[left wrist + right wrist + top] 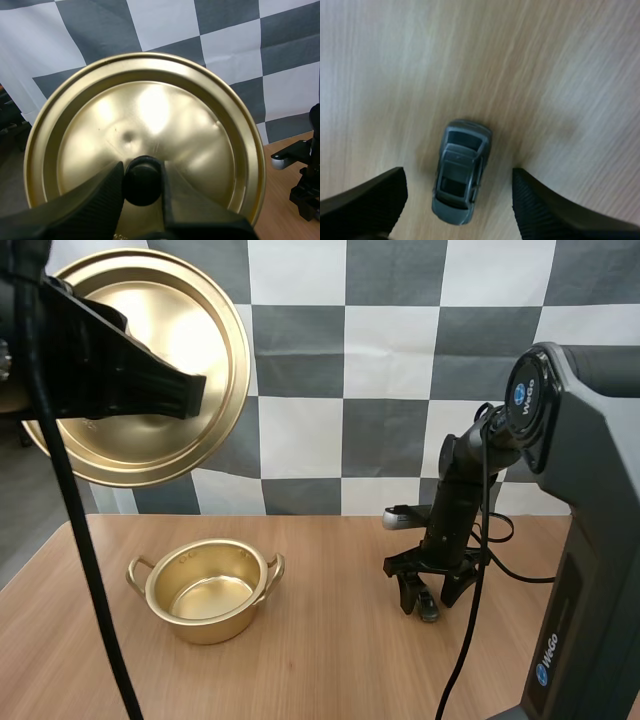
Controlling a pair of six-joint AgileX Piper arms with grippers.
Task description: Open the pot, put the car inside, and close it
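A gold pot [206,589] stands open and empty on the wooden table. Its gold lid [165,360] is held high in the air, tilted, with my left gripper [142,182] shut on the black knob [142,181]. A small grey toy car [459,170] lies on the table to the right of the pot. My right gripper [457,200] hangs just over the car [428,606], open, with one finger on each side of it and not touching it.
The wooden table [330,660] has free room between the pot and the car. The right arm's large base [580,540] stands at the near right edge.
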